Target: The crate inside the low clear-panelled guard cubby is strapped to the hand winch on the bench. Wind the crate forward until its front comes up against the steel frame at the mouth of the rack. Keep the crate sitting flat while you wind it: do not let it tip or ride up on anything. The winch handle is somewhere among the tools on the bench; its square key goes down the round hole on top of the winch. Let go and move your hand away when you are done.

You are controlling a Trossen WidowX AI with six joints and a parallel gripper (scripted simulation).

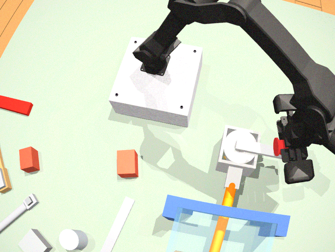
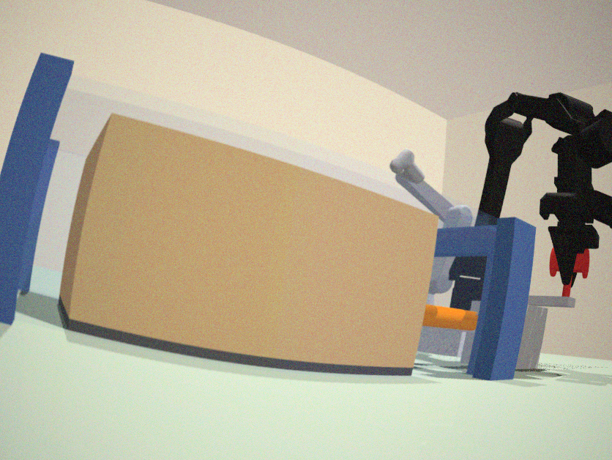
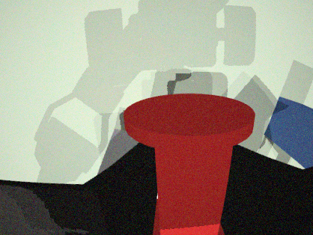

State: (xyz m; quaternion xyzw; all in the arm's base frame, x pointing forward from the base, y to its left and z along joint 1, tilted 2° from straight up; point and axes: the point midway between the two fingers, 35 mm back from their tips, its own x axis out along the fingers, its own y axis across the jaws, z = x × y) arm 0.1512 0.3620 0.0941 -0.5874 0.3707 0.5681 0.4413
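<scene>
The crate sits flat behind the blue steel frame, with a gap between them. An orange strap runs from it to the white winch. The pale winch handle is on top of the winch, its arm pointing right in the top view. My gripper points down, shut on the handle's red knob. The square key and its hole are hidden.
The cubby's clear panels stand behind the frame. In the top view, orange blocks, a red bar, a white strip, a white cylinder, a grey block and a square-ended tool lie left.
</scene>
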